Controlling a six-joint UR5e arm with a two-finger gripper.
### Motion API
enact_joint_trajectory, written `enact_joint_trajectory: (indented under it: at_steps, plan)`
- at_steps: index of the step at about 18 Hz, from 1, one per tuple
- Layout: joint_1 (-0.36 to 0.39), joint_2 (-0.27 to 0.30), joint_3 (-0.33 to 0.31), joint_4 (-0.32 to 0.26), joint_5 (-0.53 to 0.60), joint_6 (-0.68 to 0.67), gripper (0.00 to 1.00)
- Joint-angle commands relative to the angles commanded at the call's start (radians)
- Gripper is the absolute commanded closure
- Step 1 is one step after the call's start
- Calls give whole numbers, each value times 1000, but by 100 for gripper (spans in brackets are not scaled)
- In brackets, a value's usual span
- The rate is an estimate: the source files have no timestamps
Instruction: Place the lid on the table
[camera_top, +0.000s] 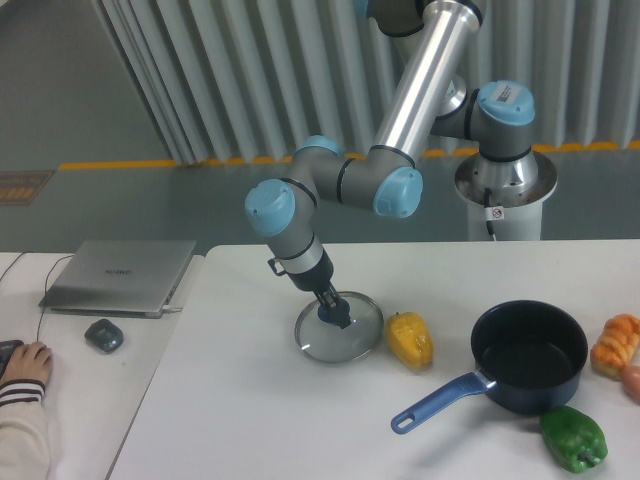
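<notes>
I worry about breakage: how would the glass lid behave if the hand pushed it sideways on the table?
The lid looks like clear glass with a thin metal rim, so probably stiff but fragile. Lying flat on the smooth white table, it would likely slide, not roll. The yellow pepper beside it might block it.
</notes>
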Motion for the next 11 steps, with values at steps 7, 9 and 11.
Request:
enact_joint_trajectory:
  at_steps: [7,9,11]
  plan:
    - [57,89,5,-4,2,181,0]
    - [90,120,8,-9,3,263,0]
    - [138,169,11,-68,3,380,0]
